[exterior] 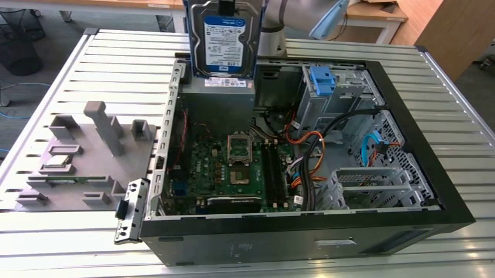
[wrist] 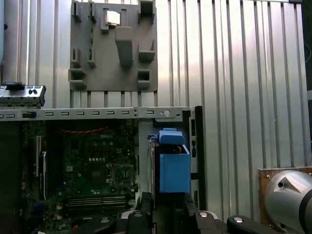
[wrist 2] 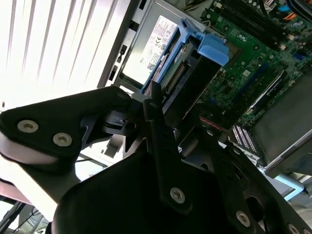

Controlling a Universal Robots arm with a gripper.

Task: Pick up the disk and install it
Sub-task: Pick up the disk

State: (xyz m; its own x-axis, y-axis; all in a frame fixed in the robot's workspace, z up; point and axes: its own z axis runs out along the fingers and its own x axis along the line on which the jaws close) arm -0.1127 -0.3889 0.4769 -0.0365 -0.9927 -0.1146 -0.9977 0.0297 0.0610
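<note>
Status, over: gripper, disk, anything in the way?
Gripper jaws shut on the disk. Disk upright above open case, over the power supply; not installed. Cables lie beside the drive cage.

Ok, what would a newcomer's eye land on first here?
The disk, held upright by the gripper above the grey power-supply box at the far end of the open computer case. Then the green motherboard inside the case, and the grey fixture plate on the table at the exterior view's left.
</note>
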